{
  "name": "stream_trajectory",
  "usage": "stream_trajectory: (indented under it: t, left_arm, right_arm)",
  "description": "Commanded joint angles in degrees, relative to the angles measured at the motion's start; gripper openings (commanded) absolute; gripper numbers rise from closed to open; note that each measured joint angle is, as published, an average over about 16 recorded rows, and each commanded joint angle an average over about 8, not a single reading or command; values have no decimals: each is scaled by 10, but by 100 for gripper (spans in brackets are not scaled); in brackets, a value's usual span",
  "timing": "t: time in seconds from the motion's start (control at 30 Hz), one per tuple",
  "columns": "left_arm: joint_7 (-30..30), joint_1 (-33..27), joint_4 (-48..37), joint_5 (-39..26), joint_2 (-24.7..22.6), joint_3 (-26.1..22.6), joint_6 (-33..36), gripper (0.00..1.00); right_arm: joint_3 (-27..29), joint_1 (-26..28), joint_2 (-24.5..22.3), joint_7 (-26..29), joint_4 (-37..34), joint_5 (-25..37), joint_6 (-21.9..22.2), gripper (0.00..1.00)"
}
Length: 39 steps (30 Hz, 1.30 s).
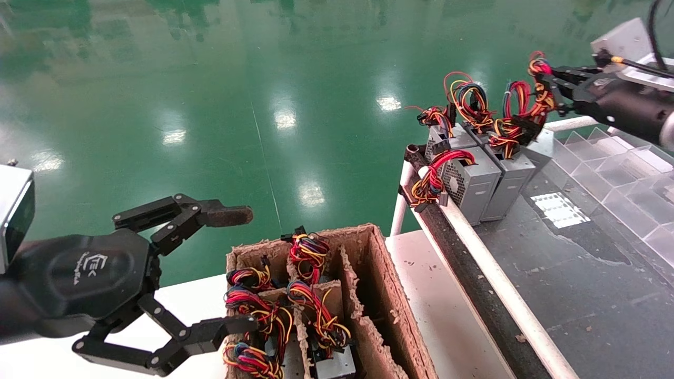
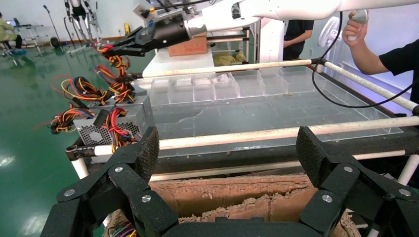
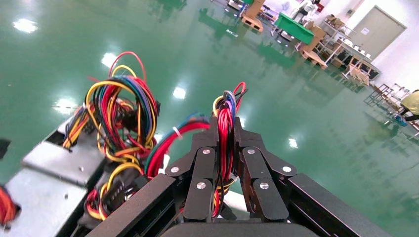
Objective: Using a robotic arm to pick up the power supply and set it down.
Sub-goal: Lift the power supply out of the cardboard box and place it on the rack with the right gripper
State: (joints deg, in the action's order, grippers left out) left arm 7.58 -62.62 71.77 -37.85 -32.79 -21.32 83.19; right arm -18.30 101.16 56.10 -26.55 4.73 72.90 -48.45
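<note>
Left gripper [image 1: 239,268] nearest, parked over the cardboard box [image 1: 379,295], fingers spread wide and empty, one pad [image 1: 226,216] worn brown. Box is ragged pulp, some cells full of wired units. Right gripper [image 1: 547,87] is clamped on a red-yellow wire bundle [image 3: 225,123] above the grey metal supply [image 1: 513,176], which sits at the conveyor [image 1: 579,263] edge beside four more. Clear plastic dividers [image 1: 621,173] stand behind. The left wrist view alone shows a person's arm [image 2: 368,49].
</note>
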Motion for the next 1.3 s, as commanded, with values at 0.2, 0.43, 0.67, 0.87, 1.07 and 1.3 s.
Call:
stream_trajectory:
  t: [0.2, 0.43, 0.67, 0.87, 1.07, 1.3]
  left_arm:
    - [0, 0, 0, 0, 0, 0, 0, 100]
    - [0, 0, 0, 0, 0, 0, 0, 100]
    - [0, 0, 0, 0, 0, 0, 0, 100]
    - [0, 0, 0, 0, 0, 0, 0, 100]
    - [0, 0, 0, 0, 0, 0, 0, 100]
    - [0, 0, 0, 0, 0, 0, 0, 100]
  right_arm:
    - [1, 12, 33, -14, -17, -2, 23, 0]
    - [6, 21, 57, -23, -28, -8, 49, 0]
    - [7, 16, 76, -37, -37, -9, 77, 0]
    - [9, 9, 85, -49, -40, -11, 90, 57]
    - [10, 10, 86, -53, -42, -14, 93, 100]
    - [10, 12, 81, -54, -44, -14, 81, 100]
